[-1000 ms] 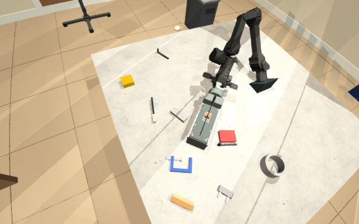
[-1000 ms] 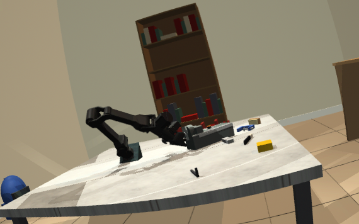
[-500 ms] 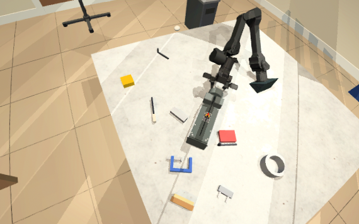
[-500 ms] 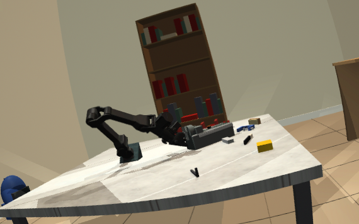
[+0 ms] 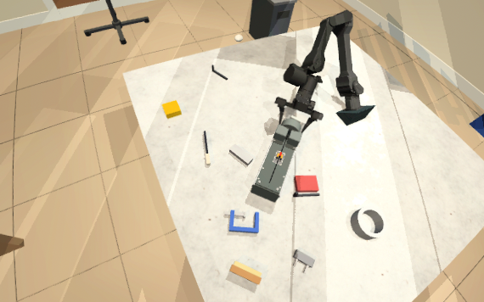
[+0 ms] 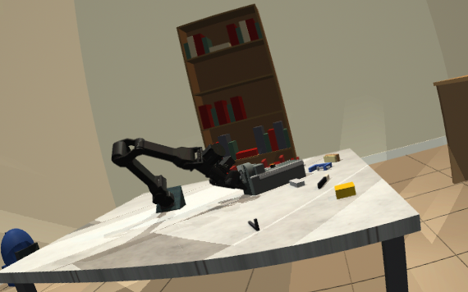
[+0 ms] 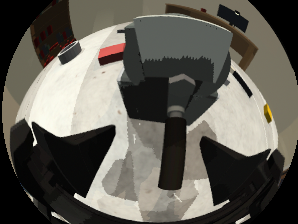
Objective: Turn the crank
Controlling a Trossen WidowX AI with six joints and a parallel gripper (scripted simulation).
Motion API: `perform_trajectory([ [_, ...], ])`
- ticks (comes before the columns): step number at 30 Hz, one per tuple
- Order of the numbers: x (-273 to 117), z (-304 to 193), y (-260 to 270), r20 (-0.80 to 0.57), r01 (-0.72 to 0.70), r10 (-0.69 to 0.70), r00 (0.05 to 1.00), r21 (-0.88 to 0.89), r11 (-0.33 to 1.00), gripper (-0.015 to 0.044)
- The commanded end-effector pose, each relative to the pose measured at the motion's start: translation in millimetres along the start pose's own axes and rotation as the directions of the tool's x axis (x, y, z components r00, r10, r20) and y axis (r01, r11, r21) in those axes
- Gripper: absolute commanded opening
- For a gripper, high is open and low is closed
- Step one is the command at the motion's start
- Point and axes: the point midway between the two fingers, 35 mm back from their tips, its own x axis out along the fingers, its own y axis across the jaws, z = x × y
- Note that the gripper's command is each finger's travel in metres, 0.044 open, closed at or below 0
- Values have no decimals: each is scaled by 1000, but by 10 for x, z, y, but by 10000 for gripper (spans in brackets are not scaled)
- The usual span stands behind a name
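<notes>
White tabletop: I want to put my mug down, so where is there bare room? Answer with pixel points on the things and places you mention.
By the top view, one broad patch of the white tabletop (image 5: pixel 339 165) (image 6: pixel 299 230) lies between the red block (image 5: pixel 306 183) (image 7: pixel 111 54) and the dark wedge-shaped base (image 5: pixel 347 120) (image 6: pixel 183 201). It's crowded around the grey crank machine (image 5: pixel 267 170) (image 6: pixel 278 179) (image 7: pixel 185 42).

No text, label, brand or number can be read in any of the views.
</notes>
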Motion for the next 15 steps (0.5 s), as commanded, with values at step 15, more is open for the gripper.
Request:
perform_trajectory([
  [15,-552,638,-70,13,5,-5,1000,7,1000,440],
])
